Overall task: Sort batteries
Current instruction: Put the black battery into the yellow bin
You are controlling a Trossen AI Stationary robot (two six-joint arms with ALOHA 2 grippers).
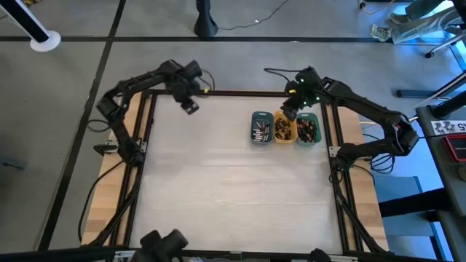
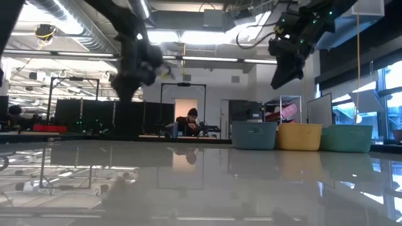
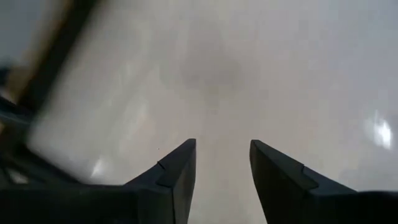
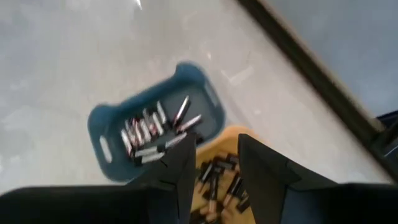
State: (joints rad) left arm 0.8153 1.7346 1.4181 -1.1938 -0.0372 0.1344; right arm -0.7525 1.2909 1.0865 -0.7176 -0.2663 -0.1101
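Three small trays stand side by side at the table's far right: a blue tray [image 1: 261, 114], an orange tray [image 1: 284, 141] and a green tray [image 1: 309, 143]. Each has batteries lying loose in it: silvery ones [image 4: 152, 134] in the blue tray, dark ones [image 4: 214, 174] in the orange tray, and dark ones [image 1: 307, 131] in the green tray. My right gripper [image 4: 216, 142] hangs open above the orange tray's far end, slanting down, with nothing between its fingers. My left gripper [image 3: 222, 144] is open over bare table at the far left [image 1: 190, 107], pointing down, also with nothing in it.
The table's dark frame rail [image 1: 233, 93] runs along the far edge just behind both grippers. Wide bare tabletop [image 1: 233, 189] lies between the trays and the near edge. In the low view a person [image 2: 190, 120] sits far back in the room.
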